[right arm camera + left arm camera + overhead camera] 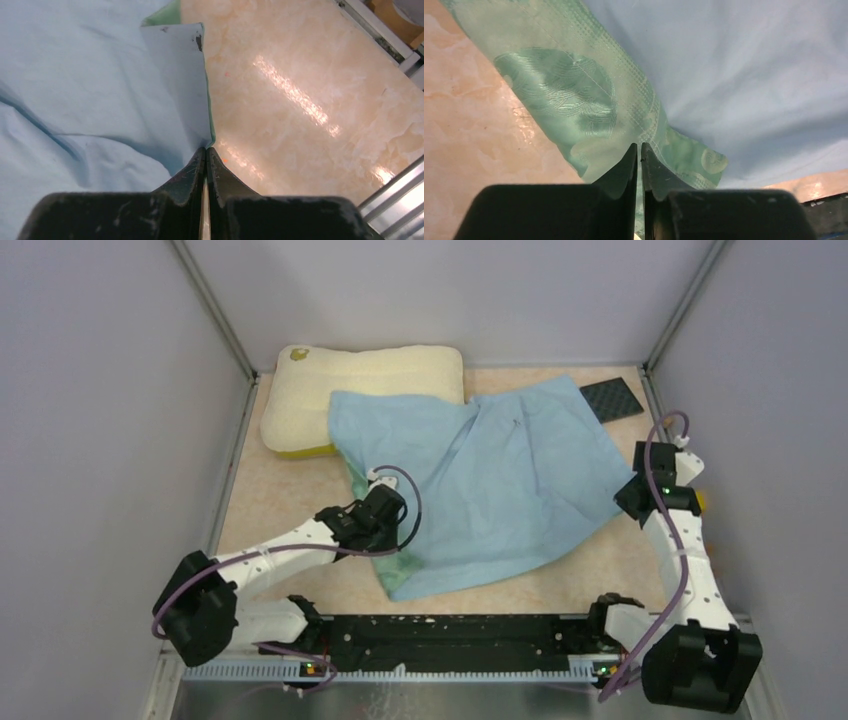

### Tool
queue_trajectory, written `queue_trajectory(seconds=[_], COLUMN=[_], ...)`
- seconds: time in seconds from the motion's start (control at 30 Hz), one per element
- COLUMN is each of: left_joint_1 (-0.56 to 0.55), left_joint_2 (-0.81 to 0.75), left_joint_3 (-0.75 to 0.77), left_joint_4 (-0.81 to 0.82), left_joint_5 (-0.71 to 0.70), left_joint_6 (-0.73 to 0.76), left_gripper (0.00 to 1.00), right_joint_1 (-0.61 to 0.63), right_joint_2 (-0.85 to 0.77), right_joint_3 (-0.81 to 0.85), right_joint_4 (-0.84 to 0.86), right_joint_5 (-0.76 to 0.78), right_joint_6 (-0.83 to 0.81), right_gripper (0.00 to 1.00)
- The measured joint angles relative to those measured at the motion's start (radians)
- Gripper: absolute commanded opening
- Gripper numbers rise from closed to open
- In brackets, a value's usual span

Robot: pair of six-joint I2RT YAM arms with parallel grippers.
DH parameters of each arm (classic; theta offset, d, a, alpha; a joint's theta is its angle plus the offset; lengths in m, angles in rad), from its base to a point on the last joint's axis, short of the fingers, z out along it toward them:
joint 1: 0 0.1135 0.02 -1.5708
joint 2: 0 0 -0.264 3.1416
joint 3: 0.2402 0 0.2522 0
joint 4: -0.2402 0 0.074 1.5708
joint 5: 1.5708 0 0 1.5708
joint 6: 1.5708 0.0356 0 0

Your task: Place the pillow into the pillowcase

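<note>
Just above the pillowcase's (500, 480) green-lined edge at seven o'clock, the left claw (639, 147) is shut and empty; the right claw (206, 150) grips its three o'clock corner. The pillow (370, 375) lies at eleven o'clock on the tabletop (290, 510), partly overlapped by the case.

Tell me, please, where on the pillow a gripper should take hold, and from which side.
Probably the bare left end of the pillow, approached from the left. The pillowcase drapes over its near right part, while that end lies uncovered. It is plump, so pinching the edge by the yellow band seems easier than the thick middle.
</note>
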Motion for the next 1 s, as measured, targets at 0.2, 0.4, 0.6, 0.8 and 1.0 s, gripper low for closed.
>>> queue_trajectory(seconds=[0.2,0.4,0.6,0.8,1.0], left_joint_1=[0.001,0.001,-0.035,-0.133,-0.166], left_joint_2=[-0.092,-0.071,0.096,0.135,0.178], left_joint_3=[0.088,0.172,0.18,0.128,0.07], left_joint_4=[-0.1,-0.096,-0.101,-0.1,-0.093], left_joint_5=[-0.079,-0.125,-0.114,-0.101,-0.111], left_joint_6=[-0.008,0.025,0.028,-0.008,-0.084], left_gripper=[0.68,0.71,0.8,0.74,0.37], right_joint_1=[0.0,0.123,0.298,0.503,0.642], right_joint_2=[-0.08,-0.084,-0.04,0.07,0.232], right_joint_3=[-0.002,0.105,0.185,0.177,0.085], right_joint_4=[-0.071,-0.124,-0.122,-0.06,0.093], right_joint_5=[-0.067,-0.064,-0.031,-0.026,-0.083], right_joint_6=[0.02,0.024,0.032,0.047,0.061], right_gripper=[0.62,0.65,0.68,0.7,0.7])
